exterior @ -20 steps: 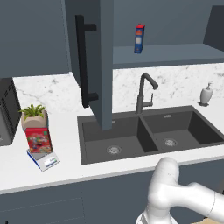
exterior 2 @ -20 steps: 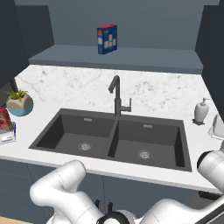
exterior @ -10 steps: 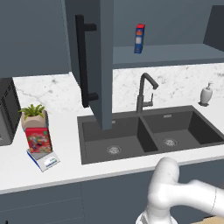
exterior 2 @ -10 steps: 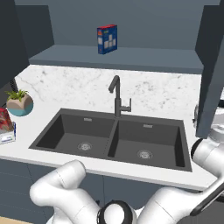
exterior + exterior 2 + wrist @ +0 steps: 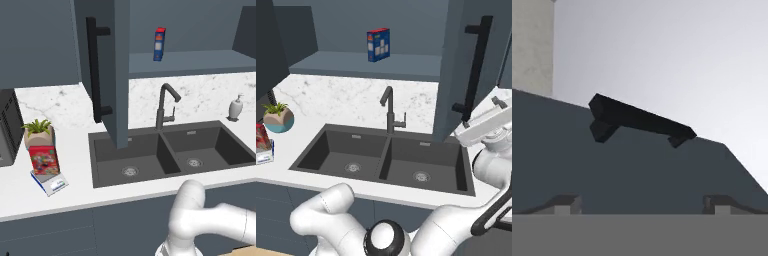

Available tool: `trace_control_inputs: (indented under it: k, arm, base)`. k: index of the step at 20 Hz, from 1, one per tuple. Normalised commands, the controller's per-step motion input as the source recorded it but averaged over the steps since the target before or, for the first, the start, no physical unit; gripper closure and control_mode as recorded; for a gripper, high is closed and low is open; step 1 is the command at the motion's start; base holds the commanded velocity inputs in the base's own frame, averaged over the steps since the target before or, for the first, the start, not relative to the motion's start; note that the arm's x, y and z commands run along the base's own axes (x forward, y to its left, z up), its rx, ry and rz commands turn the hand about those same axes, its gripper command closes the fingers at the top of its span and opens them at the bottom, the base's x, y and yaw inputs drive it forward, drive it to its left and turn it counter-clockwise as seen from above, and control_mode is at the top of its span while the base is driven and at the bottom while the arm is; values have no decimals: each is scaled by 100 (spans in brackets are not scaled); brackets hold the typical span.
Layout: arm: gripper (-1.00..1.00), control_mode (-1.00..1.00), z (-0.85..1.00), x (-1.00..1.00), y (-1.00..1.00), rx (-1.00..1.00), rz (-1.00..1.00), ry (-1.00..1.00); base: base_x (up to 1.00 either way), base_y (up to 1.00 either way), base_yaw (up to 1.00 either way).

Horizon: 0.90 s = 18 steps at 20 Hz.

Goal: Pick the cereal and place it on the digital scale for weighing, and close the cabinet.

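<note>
No print on the cereal could be read; it stood on the digital scale on the surface, just before a potted plant. The cabinet door hung open over the sink, a blue box shelved inside. The claw faced the door's black handle, fingertips spread wide, holding nothing

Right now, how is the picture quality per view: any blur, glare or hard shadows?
Left base view: even, flat lighting, no glare; the cereal on the digital scale looks soft. Right base view: sharp, with the cabinet door dark against the marble. Hand view: blurry and pale behind the door's black handle.
</note>
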Motion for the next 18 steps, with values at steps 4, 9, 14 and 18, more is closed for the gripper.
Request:
trace_control_inputs:
  k: [4,9,14,18]
  arm:
    - [-100,-100,34,0,100,-44,-5,6]
    - [-100,-100,45,12,99,-28,-22,10]
    - [-100,-100,22,69,100,-16,-38,7]
    - [-100,-100,-26,100,83,-15,-62,10]
  base:
    - [0,0,0]
    - [0,0,0]
    - [0,0,0]
    - [0,0,0]
